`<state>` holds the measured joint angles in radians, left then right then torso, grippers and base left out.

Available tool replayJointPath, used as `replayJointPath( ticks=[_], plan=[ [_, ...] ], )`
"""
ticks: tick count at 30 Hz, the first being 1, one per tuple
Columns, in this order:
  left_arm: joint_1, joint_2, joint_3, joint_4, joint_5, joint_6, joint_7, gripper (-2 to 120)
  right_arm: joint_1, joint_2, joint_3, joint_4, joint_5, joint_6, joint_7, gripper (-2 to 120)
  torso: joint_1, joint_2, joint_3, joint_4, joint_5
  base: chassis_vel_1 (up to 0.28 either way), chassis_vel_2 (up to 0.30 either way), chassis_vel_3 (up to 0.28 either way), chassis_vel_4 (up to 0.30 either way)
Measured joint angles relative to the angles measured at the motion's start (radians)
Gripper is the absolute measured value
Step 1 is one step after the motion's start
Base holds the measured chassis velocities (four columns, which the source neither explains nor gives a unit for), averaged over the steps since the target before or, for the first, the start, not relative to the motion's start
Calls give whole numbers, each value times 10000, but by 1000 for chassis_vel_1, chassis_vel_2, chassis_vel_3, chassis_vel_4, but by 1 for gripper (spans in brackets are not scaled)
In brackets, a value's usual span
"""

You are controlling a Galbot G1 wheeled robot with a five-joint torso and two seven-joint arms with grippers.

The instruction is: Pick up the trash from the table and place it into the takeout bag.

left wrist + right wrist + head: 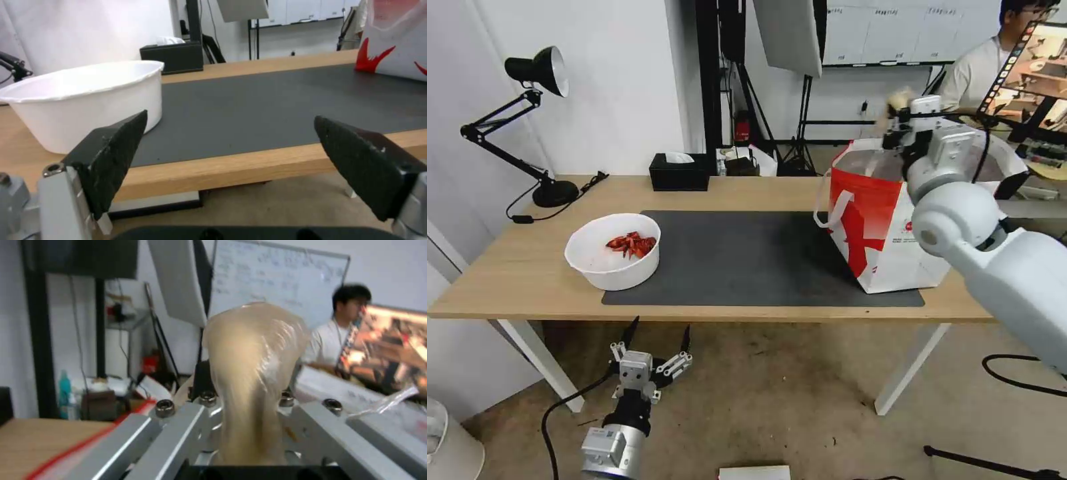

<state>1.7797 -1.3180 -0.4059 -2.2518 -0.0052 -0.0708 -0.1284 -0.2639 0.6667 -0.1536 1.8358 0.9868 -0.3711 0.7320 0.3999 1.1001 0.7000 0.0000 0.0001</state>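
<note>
The takeout bag (pixel 880 233) stands open, red and white, on the right end of the table (pixel 527 267). Above its opening my right gripper (pixel 896 117) is shut on a clear bag with a beige lump (pixel 256 373), which sticks up between the fingers. A white bowl (pixel 614 267) holding red scraps (pixel 632 244) sits at the left edge of the dark grey mat (pixel 754 260). My left gripper (pixel 659 330) hangs open in front of the table's front edge, facing the bowl (pixel 84 96) and holding nothing.
A black tissue box (pixel 679 172) sits at the table's back edge. A black desk lamp (pixel 537 120) stands on the back left corner, its cord trailing. White table legs (pixel 540 363) flank the left arm. A person sits behind the bag.
</note>
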Motion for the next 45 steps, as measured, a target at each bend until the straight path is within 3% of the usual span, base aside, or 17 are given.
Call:
replayJointPath(
  ticks=[5, 10, 29, 35, 45],
  plan=[
    [8, 37, -15, 75, 9, 0, 118, 100, -72, -30, 13, -298, 98, -171, 23, 10, 0, 0, 1, 1, 1, 0, 0, 0, 0],
    [22, 164, -103, 93, -69, -3, 126, 100, -109, -190, 132, -308, 649, -834, -43, 32, 0, 0, 0, 0, -1, 0, 0, 0, 0],
    [113, 121, -91, -16, -87, 23, 125, 100, -3, -168, -96, -323, 789, -843, -330, 97, 0, 0, 0, 1, -1, 0, 0, 0, 0],
    [58, 141, -91, -26, -85, 38, 125, 100, -275, -173, -10, -223, 769, -624, -462, 100, 1, -1, 0, 0, -1, 0, 0, 0, 0],
    [-17, 155, -99, 97, -106, 37, 84, 100, -685, -251, 334, 185, 709, 548, -793, 100, 0, -1, 0, 1, -1, 0, 0, 0, 0]
  ],
)
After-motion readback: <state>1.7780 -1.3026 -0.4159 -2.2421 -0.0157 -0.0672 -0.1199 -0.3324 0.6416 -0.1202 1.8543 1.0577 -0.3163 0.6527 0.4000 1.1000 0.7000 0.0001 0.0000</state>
